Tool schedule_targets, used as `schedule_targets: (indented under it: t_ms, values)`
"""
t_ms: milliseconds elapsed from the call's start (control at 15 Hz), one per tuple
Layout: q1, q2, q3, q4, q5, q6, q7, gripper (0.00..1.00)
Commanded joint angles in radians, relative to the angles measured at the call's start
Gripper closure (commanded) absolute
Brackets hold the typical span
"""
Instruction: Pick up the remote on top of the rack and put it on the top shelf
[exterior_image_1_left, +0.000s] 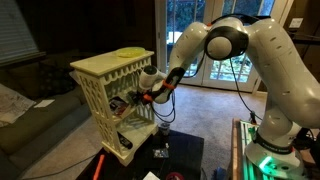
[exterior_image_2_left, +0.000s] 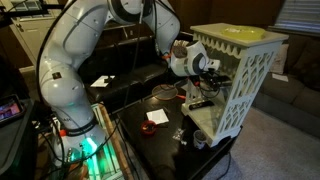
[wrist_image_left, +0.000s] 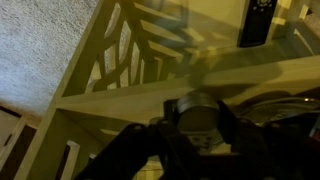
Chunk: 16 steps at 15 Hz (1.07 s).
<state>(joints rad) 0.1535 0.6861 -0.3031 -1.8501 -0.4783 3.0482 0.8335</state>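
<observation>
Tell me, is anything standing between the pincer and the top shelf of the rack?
Nothing visible does. The pincer is in the rack's open side, over the top shelf. A black remote lies on the lower shelf, off to one side.

White arm (exterior_image_1_left: 215, 45) reaches into cream rack (exterior_image_1_left: 100, 85); hand (exterior_image_1_left: 136, 99) inside upper tier. Yellow-green dish (exterior_image_1_left: 130, 52) on top.
</observation>
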Motion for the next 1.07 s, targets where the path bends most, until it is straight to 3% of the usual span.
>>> schedule_targets:
  t_ms: [0,267,400,467,733,1000]
  values:
    - [0.005,0.026,-0.001,0.051,0.027,-0.012,0.037,0.29]
    - [0.039,-0.030,-0.047,0.005,0.013,-0.014,0.092,0.02]
    - [0.047,-0.107,-0.056,-0.080,0.001,-0.001,0.097,0.00]
    - [0.005,-0.158,-0.002,-0.138,0.003,0.003,0.047,0.00]
    - [-0.251,-0.323,0.320,-0.351,0.017,0.068,-0.174,0.00]
    - [-0.490,-0.448,0.643,-0.576,0.206,0.037,-0.461,0.00]
